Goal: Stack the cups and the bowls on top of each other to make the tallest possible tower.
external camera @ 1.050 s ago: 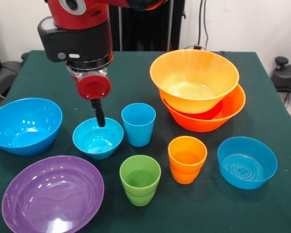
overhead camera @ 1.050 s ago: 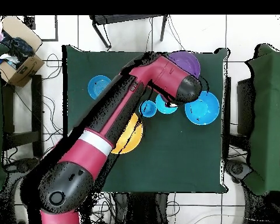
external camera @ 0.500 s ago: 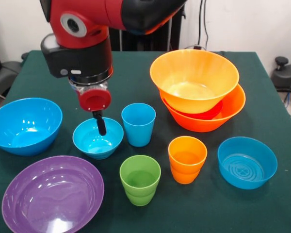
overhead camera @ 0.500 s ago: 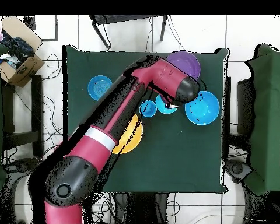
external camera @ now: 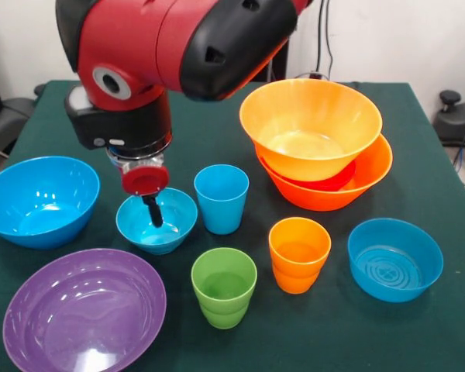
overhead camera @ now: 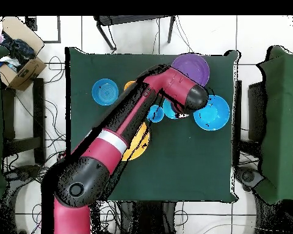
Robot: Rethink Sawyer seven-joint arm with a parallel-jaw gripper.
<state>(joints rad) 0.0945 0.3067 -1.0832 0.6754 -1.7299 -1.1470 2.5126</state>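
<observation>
Gripper (external camera: pixel 152 212) down inside the small blue bowl (external camera: pixel 156 221), dark tip reaching into the hollow near the back-left wall. Can't tell if it's released or clenched, only one dark prong showing under the red disc. Big red-and-black arm (external camera: pixel 170 46) filling the top left of the front view.

Blue cup (external camera: pixel 221 198) just right of that bowl, upright, close but apart. Green cup (external camera: pixel 224 287) in front, upright, orange cup (external camera: pixel 298 254) to its right, also upright, the two near each other but not touching. Another small blue bowl (external camera: pixel 395 259) at front right, standing alone, ringed pattern on its bottom.

Large blue bowl (external camera: pixel 40 201) at the left edge, beside the small one under the gripper. Purple bowl (external camera: pixel 84 310) front left, wide and shallow, rim near both blue ones.

Tower (external camera: pixel 316 143) at back right: deeper-orange bowl at the bottom, red bowl (external camera: pixel 337 180) nested in it with only a sliver of rim showing, lighter orange bowl on top, tilted a bit toward the left. No cups on it yet, all three on the green table (external camera: pixel 325 341).

From overhead, arm (overhead camera: pixel 124 134) crossing the table diagonally and covering most of the middle. Poking out around it: purple bowl (overhead camera: pixel 195 66), large blue bowl (overhead camera: pixel 213 113), lone small blue bowl (overhead camera: pixel 104 92), a slice of orange (overhead camera: pixel 137 145) from the tower. Gripper itself hidden under the wrist there.
</observation>
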